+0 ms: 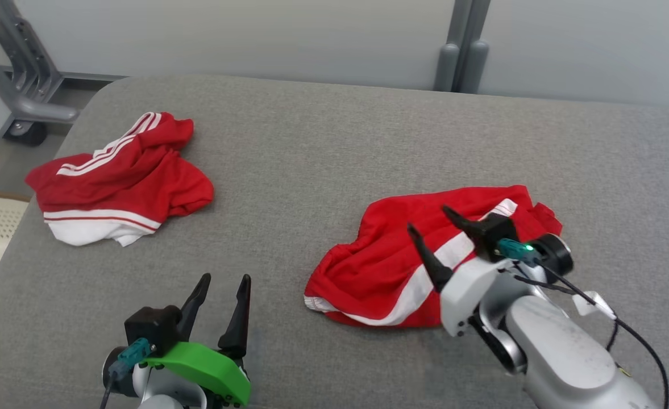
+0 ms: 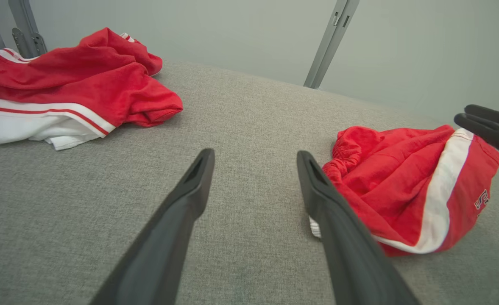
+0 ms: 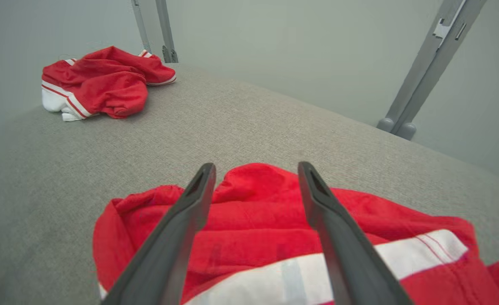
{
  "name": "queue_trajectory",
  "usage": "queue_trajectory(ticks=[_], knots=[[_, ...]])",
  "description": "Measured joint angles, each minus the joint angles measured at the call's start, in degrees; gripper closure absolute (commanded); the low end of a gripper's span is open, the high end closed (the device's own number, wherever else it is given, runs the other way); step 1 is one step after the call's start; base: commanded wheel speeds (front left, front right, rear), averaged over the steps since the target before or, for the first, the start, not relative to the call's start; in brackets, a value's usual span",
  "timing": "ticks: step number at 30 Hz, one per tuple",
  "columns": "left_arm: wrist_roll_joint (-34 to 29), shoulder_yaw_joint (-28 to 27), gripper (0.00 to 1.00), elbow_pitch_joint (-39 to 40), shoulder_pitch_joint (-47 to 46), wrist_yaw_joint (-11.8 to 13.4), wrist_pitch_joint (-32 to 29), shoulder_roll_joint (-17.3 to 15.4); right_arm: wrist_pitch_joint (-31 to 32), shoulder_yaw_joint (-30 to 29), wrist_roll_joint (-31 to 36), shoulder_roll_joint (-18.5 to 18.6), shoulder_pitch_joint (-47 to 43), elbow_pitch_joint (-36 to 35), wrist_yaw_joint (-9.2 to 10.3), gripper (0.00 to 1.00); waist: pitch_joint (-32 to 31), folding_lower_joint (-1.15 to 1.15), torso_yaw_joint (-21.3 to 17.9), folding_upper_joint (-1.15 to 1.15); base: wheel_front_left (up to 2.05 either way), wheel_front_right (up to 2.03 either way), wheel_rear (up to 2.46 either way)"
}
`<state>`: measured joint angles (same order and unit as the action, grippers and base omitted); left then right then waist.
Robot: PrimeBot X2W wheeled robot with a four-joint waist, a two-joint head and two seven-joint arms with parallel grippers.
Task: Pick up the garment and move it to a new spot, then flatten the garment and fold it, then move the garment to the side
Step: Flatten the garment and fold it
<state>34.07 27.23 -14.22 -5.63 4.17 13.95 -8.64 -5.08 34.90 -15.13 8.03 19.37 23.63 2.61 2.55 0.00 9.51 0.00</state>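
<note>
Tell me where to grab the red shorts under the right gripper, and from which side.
Likely the gathered edge at the left of the red shorts, coming from above with the right gripper: the cloth bunches up there, giving the open fingers a ridge to close on.

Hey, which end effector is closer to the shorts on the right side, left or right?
Right. The right end effector is open directly over the shorts, fingers above the fabric. The left end effector, also open, sits off to their left, clear of them.
</note>
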Motion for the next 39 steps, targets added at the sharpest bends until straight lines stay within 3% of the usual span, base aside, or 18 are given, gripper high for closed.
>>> queue_trajectory(ticks=[3, 13, 27, 39], knots=[[0.18, -0.02, 0.00, -0.08, 0.27, -0.21, 0.24, 0.05, -0.92, -2.43, -0.11, 2.58, -2.59, -0.75, 1.55, 0.00, -0.30, 0.00, -1.67, 0.00, 0.00, 0.00, 0.00], [0.44, 0.13, 0.00, -1.69, 2.11, -1.72, 0.24, -0.45, -6.38, -9.32, -2.42, 6.89, -10.57, -2.41, 3.31, 0.00, -1.89, 0.00, -6.57, 0.00, 0.00, 0.00, 0.00], [-0.25, -0.67, 0.00, -3.11, 6.60, -2.65, 0.30, -2.21, -8.03, -16.75, -5.61, 8.36, -21.96, -3.98, 4.14, 0.00, -5.38, 0.00, -9.22, 0.00, 0.00, 0.00, 0.00], [-1.01, -1.58, 0.00, -1.88, 6.88, -2.71, 0.31, -3.04, -8.57, -19.40, -5.60, 8.54, -24.52, -7.00, 4.49, 0.00, -5.50, 0.00, -9.17, 0.00, 0.00, 0.00, 0.00]])
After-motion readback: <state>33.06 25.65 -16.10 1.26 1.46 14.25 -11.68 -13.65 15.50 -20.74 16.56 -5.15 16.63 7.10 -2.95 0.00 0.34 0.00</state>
